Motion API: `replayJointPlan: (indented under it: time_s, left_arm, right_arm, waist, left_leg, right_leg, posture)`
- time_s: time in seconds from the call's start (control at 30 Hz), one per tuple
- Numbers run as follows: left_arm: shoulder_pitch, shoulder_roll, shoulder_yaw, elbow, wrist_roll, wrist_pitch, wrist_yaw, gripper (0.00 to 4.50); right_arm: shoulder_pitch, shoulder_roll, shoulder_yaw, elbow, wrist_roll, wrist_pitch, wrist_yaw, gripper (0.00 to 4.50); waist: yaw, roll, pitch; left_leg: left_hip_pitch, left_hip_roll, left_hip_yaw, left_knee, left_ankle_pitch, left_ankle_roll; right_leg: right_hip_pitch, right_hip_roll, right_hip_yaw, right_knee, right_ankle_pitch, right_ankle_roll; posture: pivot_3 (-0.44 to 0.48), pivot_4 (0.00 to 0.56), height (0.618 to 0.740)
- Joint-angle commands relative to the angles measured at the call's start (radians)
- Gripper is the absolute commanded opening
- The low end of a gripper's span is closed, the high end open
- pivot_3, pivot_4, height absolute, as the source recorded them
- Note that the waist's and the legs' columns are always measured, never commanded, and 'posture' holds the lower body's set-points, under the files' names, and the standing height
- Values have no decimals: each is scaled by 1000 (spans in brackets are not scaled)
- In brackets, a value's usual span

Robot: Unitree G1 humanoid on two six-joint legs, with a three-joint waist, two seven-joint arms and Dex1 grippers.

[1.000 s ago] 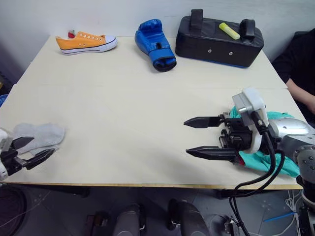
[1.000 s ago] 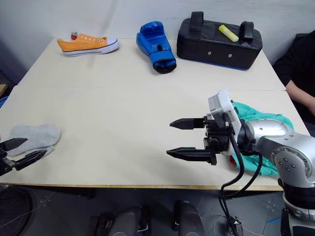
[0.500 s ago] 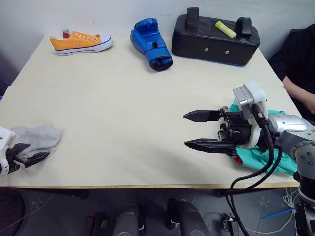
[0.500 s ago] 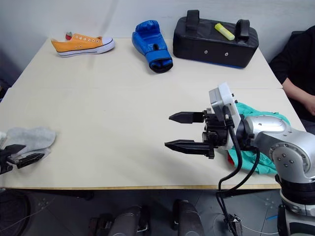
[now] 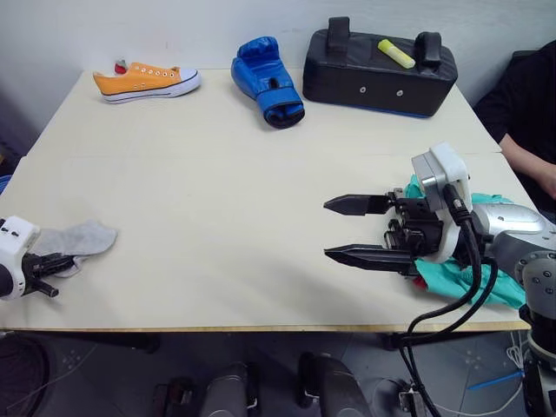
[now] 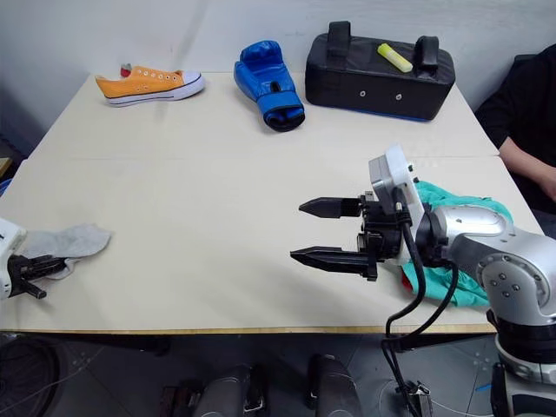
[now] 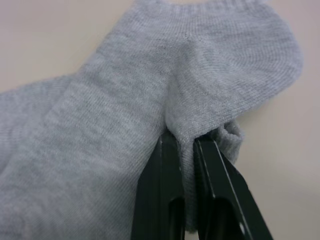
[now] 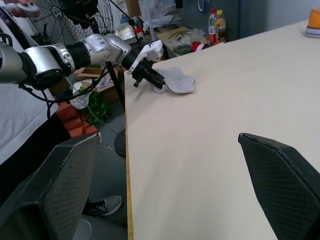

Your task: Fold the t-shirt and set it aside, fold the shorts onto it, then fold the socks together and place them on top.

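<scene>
The socks [image 5: 76, 241] are seen as a flat grey bundle at the table's [image 5: 217, 182] left edge, near the front left corner. A fold of the grey fabric is pinched between the narrow, closed fingers of the left gripper [image 7: 187, 150], which is held just off that edge. Whether both socks are caught in the pinch cannot be told.

The right gripper [image 5: 340, 229] is held over the table near the front edge, toward the right side, with its two black fingers spread wide and nothing between them. Directly behind it, at the table's right edge near the front right corner, the shorts [image 5: 473, 282] are piled in a teal heap, partly hidden by the arm. A small patch of red, taken to be the t-shirt [image 5: 420, 281], is seen at the bottom of that heap.

Along the far edge an orange sneaker [image 5: 146, 82] is set near the far left corner, a blue boxing glove [image 5: 268, 78] beside the middle, and a black pad [image 5: 378, 65] toward the far right corner, with a yellow marker [image 5: 395, 53] lying on top of it.

A broad stretch of bare tabletop is left between the two grippers and across the middle. A person's dark sleeve [image 5: 526, 113] is seen past the right edge.
</scene>
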Motion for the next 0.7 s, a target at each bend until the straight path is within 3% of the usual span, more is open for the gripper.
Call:
replayJointPlan:
  time_s: [0.03, 0.17, 0.27, 0.33, 0.43, 0.57, 0.7]
  left_arm:
    - [49, -69, -13, -397, -193, 329, 6, 23]
    - [-74, -234, -36, -716, -346, 652, 199, 23]
    - [-210, -445, -103, -837, -346, 803, 396, 23]
    - [-302, -648, -120, -896, -335, 954, 527, 23]
    - [-395, -814, -172, -912, -235, 1042, 697, 23]
    - [-437, -883, -245, -854, -157, 1021, 793, 23]
    - [-456, -896, -243, -848, -181, 1044, 761, 1202]
  right_arm:
    - [10, -24, -20, -43, -9, -20, 15, 4500]
    - [42, -44, 6, -51, -82, -44, 28, 4500]
    - [73, -54, 45, -54, -176, -86, 27, 4500]
    - [95, -39, 78, -50, -233, -110, 7, 4500]
    - [101, 12, 140, -38, -325, -147, -53, 4500]
    - [84, 73, 200, -17, -438, -187, -121, 4500]
    - [88, 89, 206, -13, -489, -202, -139, 4500]
  waist:
    - [7, 0, 0]
    - [23, -4, 1]
    - [27, -6, 1]
    - [29, -7, 1]
    - [25, -10, 2]
    - [10, -10, 2]
    - [12, -10, 2]
  left_leg:
    - [0, -1, 0, 0, 0, 0]
    - [-3, -2, -2, 4, 0, 2]
    - [-3, -2, -1, 7, 1, 3]
    - [-1, -2, -1, 9, 1, 4]
    - [-2, -2, -1, 11, 4, 9]
    - [-1, -1, -1, 11, 5, 7]
    - [-2, -1, -1, 11, 6, 6]
  right_leg:
    - [0, 0, 1, 0, 0, 0]
    - [2, -1, 2, -2, 3, 5]
    - [5, 0, 3, -1, 4, 7]
    - [7, 1, 3, -1, 5, 9]
    - [8, 2, 3, -1, 6, 11]
    - [7, 4, 3, 0, 5, 9]
    - [7, 4, 3, 0, 5, 9]
  posture:
    - [0, 150, 740]
    - [0, 150, 740]
    - [0, 150, 740]
    - [0, 150, 740]
    - [0, 150, 740]
    - [0, 150, 740]
    - [0, 150, 740]
